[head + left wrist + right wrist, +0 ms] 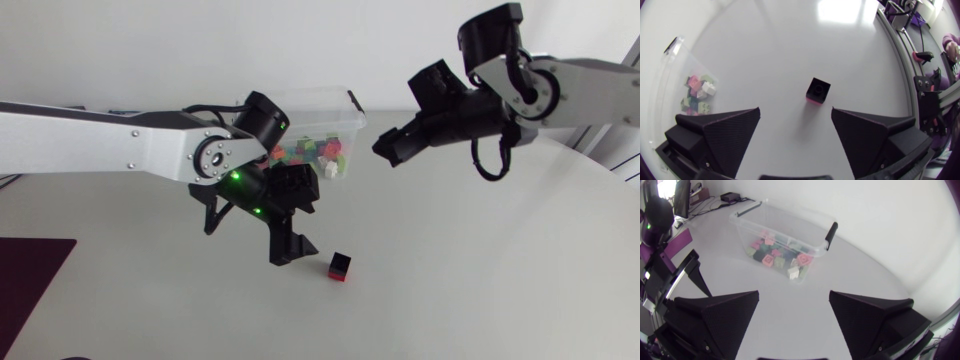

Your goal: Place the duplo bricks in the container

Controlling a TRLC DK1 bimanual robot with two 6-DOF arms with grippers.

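Note:
A black duplo brick [340, 266] with a red underside lies alone on the white table. My left gripper [245, 238] hangs open just left of it. In the left wrist view the brick [818, 90] sits a little ahead of the open left gripper [796, 112], apart from both fingers. The clear container [318, 128] at the back holds several coloured bricks [775, 255]. My right gripper [388, 152] hovers high beside the container's right end. In its own view the right gripper [794, 294] is open and holds nothing, short of the container [747, 215].
The container has a black handle clip [830, 230] on its right end. A dark purple mat [28, 280] lies at the table's left front. My left arm's finger [687, 272] shows beside the right gripper's view. White table surrounds the lone brick.

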